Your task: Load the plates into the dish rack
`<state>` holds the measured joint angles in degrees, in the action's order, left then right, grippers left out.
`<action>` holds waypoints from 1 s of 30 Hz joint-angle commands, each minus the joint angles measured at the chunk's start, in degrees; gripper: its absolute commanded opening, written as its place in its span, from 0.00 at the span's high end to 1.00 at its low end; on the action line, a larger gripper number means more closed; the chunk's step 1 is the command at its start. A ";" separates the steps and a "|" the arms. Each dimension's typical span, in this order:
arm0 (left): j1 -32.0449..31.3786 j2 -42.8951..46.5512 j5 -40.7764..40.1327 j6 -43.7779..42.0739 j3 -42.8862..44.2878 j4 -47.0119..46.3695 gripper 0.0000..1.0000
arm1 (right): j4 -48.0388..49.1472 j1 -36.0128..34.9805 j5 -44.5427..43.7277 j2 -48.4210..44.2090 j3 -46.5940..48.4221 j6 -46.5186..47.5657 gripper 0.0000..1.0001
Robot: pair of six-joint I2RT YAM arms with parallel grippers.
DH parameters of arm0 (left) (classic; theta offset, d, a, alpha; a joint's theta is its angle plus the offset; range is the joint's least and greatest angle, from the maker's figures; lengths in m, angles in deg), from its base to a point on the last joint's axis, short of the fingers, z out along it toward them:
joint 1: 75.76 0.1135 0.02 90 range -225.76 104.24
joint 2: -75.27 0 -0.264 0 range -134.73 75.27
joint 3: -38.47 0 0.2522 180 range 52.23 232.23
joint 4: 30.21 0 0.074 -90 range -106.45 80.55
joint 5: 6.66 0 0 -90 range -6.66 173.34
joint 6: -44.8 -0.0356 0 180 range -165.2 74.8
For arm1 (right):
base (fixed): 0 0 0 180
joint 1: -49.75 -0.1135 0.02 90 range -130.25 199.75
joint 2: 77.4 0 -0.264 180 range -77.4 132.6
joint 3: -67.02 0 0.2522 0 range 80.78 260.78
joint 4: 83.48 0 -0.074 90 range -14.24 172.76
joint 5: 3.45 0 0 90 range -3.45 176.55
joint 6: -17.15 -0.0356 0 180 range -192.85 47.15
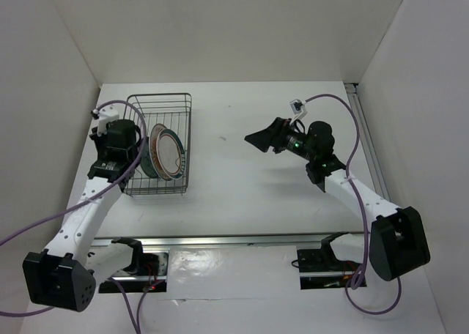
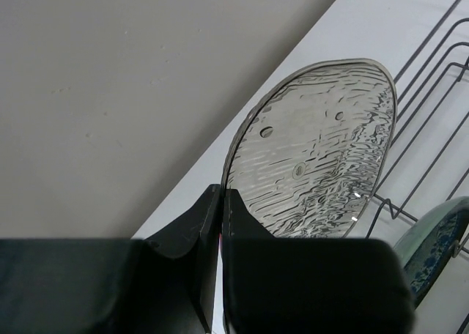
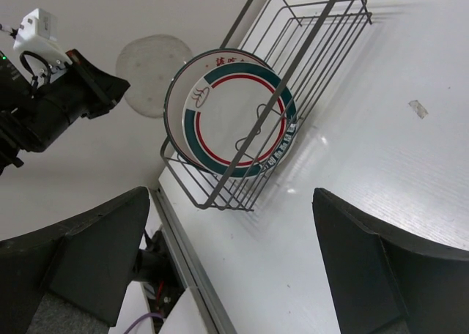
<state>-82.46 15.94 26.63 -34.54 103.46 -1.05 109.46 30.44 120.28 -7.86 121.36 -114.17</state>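
The dish rack (image 1: 158, 144), a dark wire basket, stands at the left of the table. Inside it a white plate with teal and red rim bands (image 3: 238, 119) stands on edge, next to a teal-blue patterned plate (image 2: 434, 246). My left gripper (image 2: 221, 195) is shut on the rim of the translucent beige plate (image 2: 316, 152), holding it on edge by the rack's left side (image 2: 432, 74). From the right wrist view this plate (image 3: 150, 74) hangs beyond the rack (image 3: 293, 52). My right gripper (image 3: 234, 268) is open and empty over the table's middle, right of the rack (image 1: 255, 138).
White walls close the table on the left, back and right. A metal rail (image 1: 234, 239) runs along the near edge, with both arm bases below it. A small scrap of tape (image 3: 418, 108) lies on the table beside the rack.
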 commanded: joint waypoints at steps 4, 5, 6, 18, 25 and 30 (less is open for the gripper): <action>-2.71 -1.04 -5.08 -6.52 -3.58 -12.05 1.00 | 3.98 1.64 3.08 -2.21 -0.50 -0.34 0.01; -2.71 -1.05 -5.08 -6.52 -3.58 -12.06 1.00 | 3.98 1.64 3.09 -2.21 -0.50 -0.34 0.01; -2.71 -1.75 -5.08 -5.83 -3.59 -11.36 1.00 | 3.98 1.64 3.09 -2.74 -0.50 -0.34 0.01; -2.71 -2.46 -5.17 -6.53 -7.01 -15.66 1.00 | 3.45 2.17 3.62 -3.27 -0.50 -0.34 0.01; -2.71 -1.93 -4.12 -6.52 -8.07 -15.66 1.00 | 3.45 2.17 3.62 -3.80 -0.50 -0.34 0.01; -2.71 -1.31 -1.31 -4.51 -9.21 -15.23 1.00 | 2.92 2.17 3.62 -3.80 -0.50 0.18 0.01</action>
<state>-85.06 13.30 23.77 -40.49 94.82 -13.86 110.29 32.27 123.28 -9.72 120.83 -114.36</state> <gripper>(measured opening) 0.163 0.990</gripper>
